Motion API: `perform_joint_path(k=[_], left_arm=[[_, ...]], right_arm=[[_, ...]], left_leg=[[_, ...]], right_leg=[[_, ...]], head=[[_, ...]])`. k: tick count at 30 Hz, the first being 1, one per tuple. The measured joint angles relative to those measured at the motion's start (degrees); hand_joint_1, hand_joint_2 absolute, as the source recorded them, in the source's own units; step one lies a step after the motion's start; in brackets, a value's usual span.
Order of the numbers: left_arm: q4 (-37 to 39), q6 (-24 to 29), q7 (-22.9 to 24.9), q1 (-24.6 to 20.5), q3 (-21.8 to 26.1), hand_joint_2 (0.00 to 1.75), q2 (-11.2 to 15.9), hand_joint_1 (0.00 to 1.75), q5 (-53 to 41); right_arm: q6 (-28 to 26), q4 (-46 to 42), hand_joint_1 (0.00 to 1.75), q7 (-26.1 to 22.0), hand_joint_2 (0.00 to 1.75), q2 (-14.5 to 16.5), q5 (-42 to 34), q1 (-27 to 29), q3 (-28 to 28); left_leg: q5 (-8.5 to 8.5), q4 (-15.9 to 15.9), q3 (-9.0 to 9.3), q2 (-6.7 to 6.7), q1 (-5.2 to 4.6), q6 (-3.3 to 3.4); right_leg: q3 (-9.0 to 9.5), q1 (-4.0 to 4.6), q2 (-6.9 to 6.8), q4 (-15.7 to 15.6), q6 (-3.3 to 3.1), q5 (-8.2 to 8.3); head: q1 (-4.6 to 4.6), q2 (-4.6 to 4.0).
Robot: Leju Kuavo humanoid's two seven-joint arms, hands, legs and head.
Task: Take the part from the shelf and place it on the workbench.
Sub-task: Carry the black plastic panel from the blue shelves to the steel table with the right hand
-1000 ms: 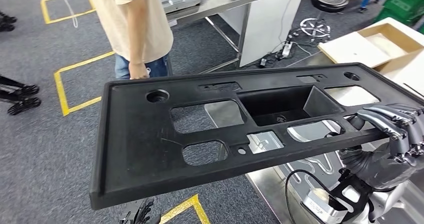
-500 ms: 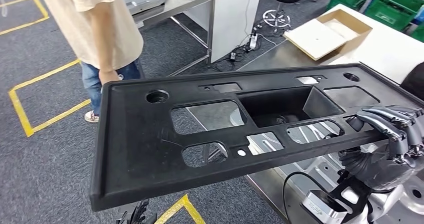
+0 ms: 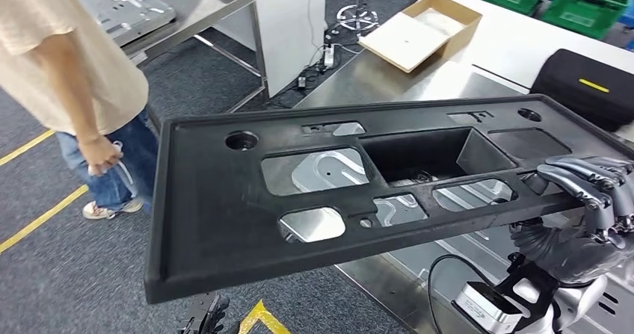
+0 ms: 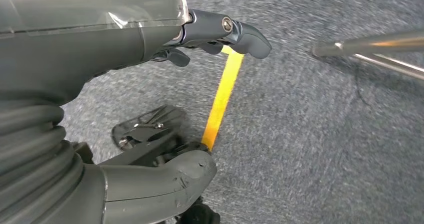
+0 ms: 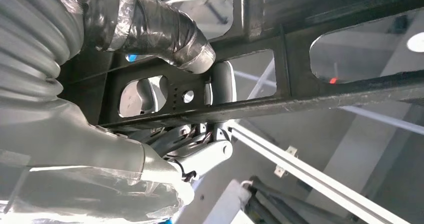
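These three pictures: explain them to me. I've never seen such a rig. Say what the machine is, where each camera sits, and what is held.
This is a two-legged humanoid robot with two arms. The head view looks forward and down from high on its body. There its right hand grips the edge of a big black panel, a flat part with cut-out windows. Under it lies a steel workbench; a cardboard box lies on a white table beyond. A person stands at the left. The right wrist view shows the panel's underside from a camera behind that hand. The left wrist view shows the left hand holding nothing, above grey carpet with a yellow line.
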Motion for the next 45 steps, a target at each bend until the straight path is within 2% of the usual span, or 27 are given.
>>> perform_joint_path(k=[1,3,5,6,8,10,12,13,14,16,18,21,23,25,26,27,28,29,31,33,36,38,40,42,43,44,45], left_arm=[[0.0,0.0,0.0,0.0,0.0,1.75,0.1,0.0,0.0],[0.0,0.0,-0.1,0.1,0.0,1.75,0.1,0.0,0.0],[0.0,0.0,-0.2,0.0,0.0,1.75,0.1,0.0,0.0],[0.0,0.0,-0.2,0.0,-0.1,1.75,0.1,0.0,0.0],[0.0,0.0,-0.3,-0.2,-0.1,1.75,0.1,0.0,0.0],[0.0,0.0,-0.3,-0.1,-0.1,1.75,0.1,0.0,0.0],[0.0,0.0,-0.3,0.2,-0.1,1.75,0.1,0.0,0.0],[0.0,0.0,-0.3,0.2,-0.1,1.75,0.1,0.0,0.0],[0.0,0.0,-0.3,0.2,-0.1,1.75,0.1,0.0,0.0],[0.0,0.0,-0.3,0.2,-0.1,1.75,0.1,0.0,0.0],[0.0,0.0,-0.3,0.1,-0.1,1.75,0.1,0.0,0.0],[0.0,0.0,-0.3,0.0,-0.1,1.75,0.1,0.0,0.1],[-0.1,0.0,-0.4,-0.1,-0.1,1.75,0.1,0.0,0.1],[-0.1,0.0,-0.4,0.2,-0.1,1.75,0.2,0.0,0.2],[-0.1,0.0,-0.4,0.4,-0.1,1.75,0.2,0.0,0.2],[-0.1,0.0,-0.4,0.6,-0.1,1.75,0.3,0.0,0.2],[-0.1,0.0,-0.4,0.8,-0.1,1.75,0.3,0.0,0.2],[-0.1,0.0,-0.4,0.9,-0.1,1.75,0.4,0.0,0.2],[-0.1,0.0,-0.3,0.9,-0.1,1.75,0.5,0.0,0.2],[-0.1,0.0,-0.1,0.8,-0.2,1.75,0.6,0.0,0.1],[-0.5,-0.2,0.2,0.7,-0.7,1.75,0.7,0.0,-0.2],[-0.8,-0.6,0.3,0.7,-0.9,1.75,0.7,0.0,-0.3],[-1.0,-1.1,0.3,0.8,-1.1,1.75,0.9,0.0,-0.2],[-1.1,-1.5,0.2,1.0,-1.2,1.75,0.9,0.0,-0.2],[-1.1,-1.7,0.1,1.1,-1.3,1.75,1.0,0.0,-0.2],[-1.2,-1.8,-0.1,1.2,-1.4,1.75,1.0,0.0,-0.2],[-1.3,-2.0,-0.2,1.3,-1.5,1.75,1.0,0.0,-0.1]], right_arm=[[0.0,0.0,1.75,0.2,1.75,0.0,0.0,0.0,0.0],[0.0,0.1,1.75,0.5,1.75,0.0,0.0,0.0,-0.2],[0.0,0.2,1.75,0.7,1.75,0.0,0.0,0.3,-0.5],[0.0,0.2,1.75,0.7,1.75,0.0,0.0,0.4,-0.7],[0.0,0.3,1.75,1.0,1.75,0.0,0.1,0.4,-1.0],[0.0,0.6,1.75,1.6,1.75,0.0,0.1,0.4,-1.2],[0.0,1.0,1.75,2.4,1.75,0.0,0.2,0.6,-1.7],[0.0,1.2,1.75,2.7,1.75,0.0,0.2,0.7,-2.0],[0.0,1.4,1.75,2.9,1.75,0.0,0.2,0.7,-2.3],[0.0,1.6,1.75,3.1,1.75,0.0,0.2,0.7,-2.7],[0.0,1.8,1.75,3.3,1.75,0.0,0.2,0.7,-2.9],[0.0,2.1,1.75,4.2,1.75,0.0,0.4,0.8,-3.6],[0.0,2.5,1.75,5.2,1.75,0.0,0.5,0.8,-4.1],[0.0,3.2,1.75,6.2,1.75,0.0,0.4,0.8,-4.7],[0.0,3.6,1.75,6.7,1.75,0.0,0.4,0.9,-5.0],[0.0,4.2,1.75,7.3,1.75,0.0,0.4,1.0,-5.5],[0.0,4.8,1.75,8.0,1.75,-0.1,0.5,1.1,-5.9],[0.0,5.4,1.75,8.8,1.75,-0.1,0.6,1.2,-6.4],[0.0,6.8,1.75,10.7,1.75,-0.5,0.9,1.3,-7.3],[0.0,8.4,1.75,13.0,1.75,-1.3,1.3,1.4,-8.0],[0.0,10.9,1.75,15.5,1.75,-3.4,1.5,1.7,-8.3],[0.0,12.3,1.75,16.6,1.75,-5.1,1.5,1.9,-8.3],[0.0,13.5,1.75,17.5,1.75,-6.8,1.4,1.9,-8.3],[0.0,14.5,1.75,18.2,1.75,-7.9,1.3,2.0,-8.2],[0.0,14.9,1.75,18.6,1.75,-8.4,1.3,2.1,-8.2],[0.0,15.3,1.75,19.0,1.75,-9.0,1.2,2.2,-8.1],[0.0,15.5,1.75,19.2,1.75,-9.6,1.2,2.3,-8.1]], left_leg=[[1.51,-3.5,1.38,-1.39,0.17,0.07],[2.33,-6.7,2.61,-3.42,0.27,0.27],[2.42,-7.0,2.75,-2.85,0.11,0.77],[2.63,-7.4,2.9,-2.26,0.12,1.19],[3.03,-8.1,3.22,-0.9,0.28,1.99],[3.05,-8.3,3.33,0.55,0.18,2.36],[2.92,-8.2,3.33,2.08,0.11,2.42],[2.83,-8.2,3.39,2.82,0.1,2.39],[2.73,-8.2,3.51,3.48,0.09,2.32],[2.44,-8.2,3.87,4.62,-0.08,2.0],[2.12,-8.2,4.18,5.63,-0.35,1.48],[1.65,-8.3,4.7,6.78,-0.45,0.54],[-0.01,-6.3,4.08,4.97,-0.32,0.0],[-3.52,0.1,1.18,2.37,-0.18,-0.17],[-5.1,3.8,-0.63,1.77,-0.17,-0.2],[-5.69,6.3,-1.92,1.51,-0.17,-0.22],[-5.16,6.9,-2.37,1.39,-0.17,-0.22],[-3.64,5.5,-1.87,1.33,-0.17,-0.16],[0.39,-1.5,1.17,0.96,-0.17,0.17],[2.15,-6.6,3.29,0.47,-0.26,0.57],[2.37,-7.7,3.51,0.42,-0.46,1.49],[2.87,-8.3,3.65,0.6,-0.31,2.27],[3.07,-8.6,3.69,0.79,-0.26,2.62],[3.02,-8.5,3.65,1.07,-0.28,2.68],[2.96,-8.5,3.69,1.21,-0.27,2.65],[2.88,-8.5,3.79,1.32,-0.26,2.57],[2.77,-8.5,3.96,1.38,-0.24,2.44]], right_leg=[[-0.22,0.04,0.72,0.5,0.26,-0.2],[-0.84,-0.06,1.98,1.0,0.93,-0.29],[-1.25,-0.3,3.06,0.8,1.73,-0.02],[-1.34,-0.34,2.63,0.9,2.06,-0.07],[-2.56,-0.2,-0.14,3.6,2.59,-1.68],[-5.79,-0.18,-2.93,10.1,2.98,-4.96],[-8.5,-0.28,-3.65,15.3,3.21,-6.43],[-8.43,-0.29,-3.85,15.1,3.22,-5.64],[-7.16,-0.26,-4.21,12.6,3.11,-3.97],[-2.96,0.17,-6.4,4.8,2.53,-0.65],[-0.76,0.8,-7.86,0.4,1.73,0.41],[-0.71,0.9,-6.22,-0.3,0.77,0.51],[-0.37,0.48,-5.07,-0.9,0.09,0.87],[-0.24,0.29,-3.98,-1.1,-0.38,0.99],[-0.28,0.33,-3.34,-1.0,-0.54,0.99],[-0.31,0.35,-2.57,-0.9,-0.58,0.96],[-0.34,0.35,-1.8,-0.8,-0.55,0.93],[-0.35,0.34,-1.2,-0.6,-0.51,0.85],[-0.39,0.34,-0.24,0.0,-0.24,0.53],[-0.68,0.39,0.38,0.6,0.28,0.26],[-1.03,0.3,0.48,0.6,1.37,0.33],[-1.7,0.25,-1.15,2.2,2.0,-0.87],[-4.34,0.05,-3.04,7.9,2.57,-4.06],[-7.5,-0.25,-3.55,14.3,3.03,-6.43],[-8.04,-0.42,-3.63,15.2,3.18,-6.21],[-7.46,-0.58,-3.74,14.0,3.28,-4.93],[-5.81,-0.72,-3.93,10.8,3.3,-2.95]], head=[[0.02,0.0],[0.02,0.0],[-0.02,0.0],[0.01,0.0],[0.09,0.0],[0.14,0.0],[0.15,0.0],[0.15,0.0],[0.15,0.0],[0.15,0.0],[0.14,0.0],[0.13,0.0],[0.12,0.0],[0.1,0.0],[0.1,0.0],[0.1,0.0],[0.1,0.0],[0.09,0.0],[0.09,0.0],[0.1,0.0],[0.11,0.0],[0.12,0.0],[0.13,0.0],[0.13,0.0],[0.13,0.0],[0.13,0.0],[0.13,0.0]])
